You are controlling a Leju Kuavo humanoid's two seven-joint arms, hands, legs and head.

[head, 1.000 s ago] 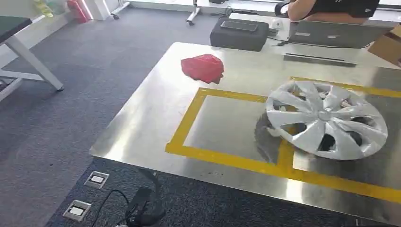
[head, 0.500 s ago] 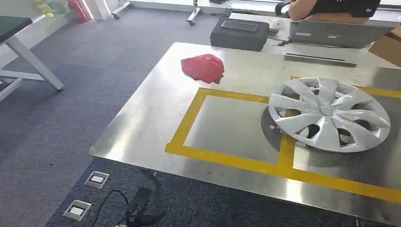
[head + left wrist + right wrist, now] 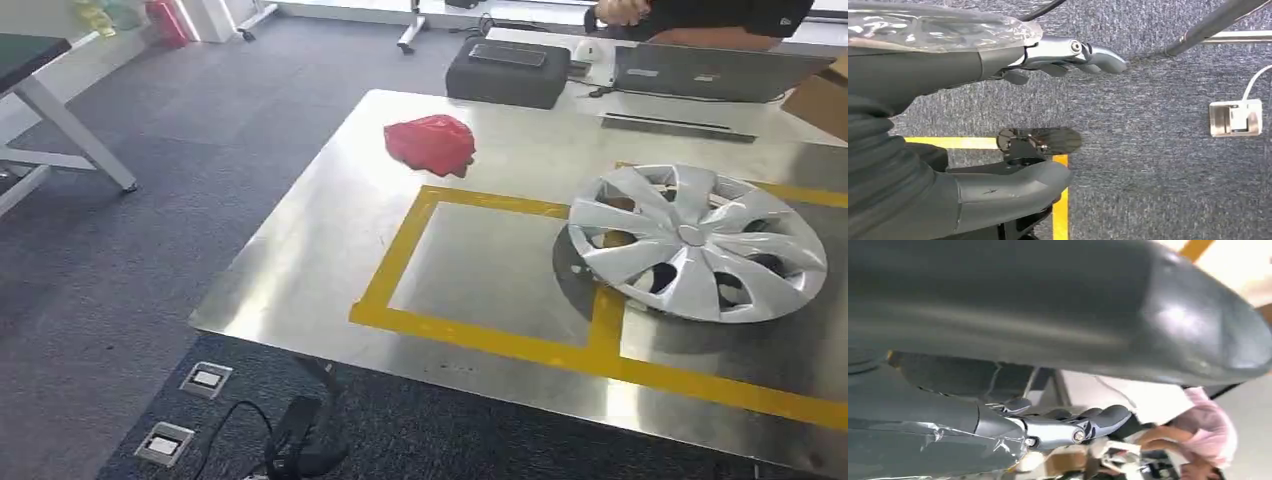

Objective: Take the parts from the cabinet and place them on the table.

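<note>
A silver wheel cover (image 3: pixel 697 242) lies flat on the steel table (image 3: pixel 320 250), at its right side, across the yellow tape frame (image 3: pixel 480 337). A crumpled red bag-like piece (image 3: pixel 430 144) sits near the table's far left corner. My left hand (image 3: pixel 938 70) hangs over grey carpet, fingers (image 3: pixel 1073 51) stretched out and thumb (image 3: pixel 1013 192) apart, holding nothing. My right hand (image 3: pixel 938 425) has its thumb (image 3: pixel 1073 305) spread away from the fingers (image 3: pixel 1088 420), with nothing between them.
A black case (image 3: pixel 507 72), a laptop (image 3: pixel 715 72) and a cardboard box (image 3: pixel 822 100) stand at the table's far edge, where a person (image 3: pixel 700 12) sits. Floor sockets (image 3: pixel 205 380) and a cable lie below the near left corner. Another table's leg (image 3: pixel 70 125) stands at left.
The wheel cover, tilted one second ago, has shifted slightly right and settled flat. The person's hand at the back has moved.
</note>
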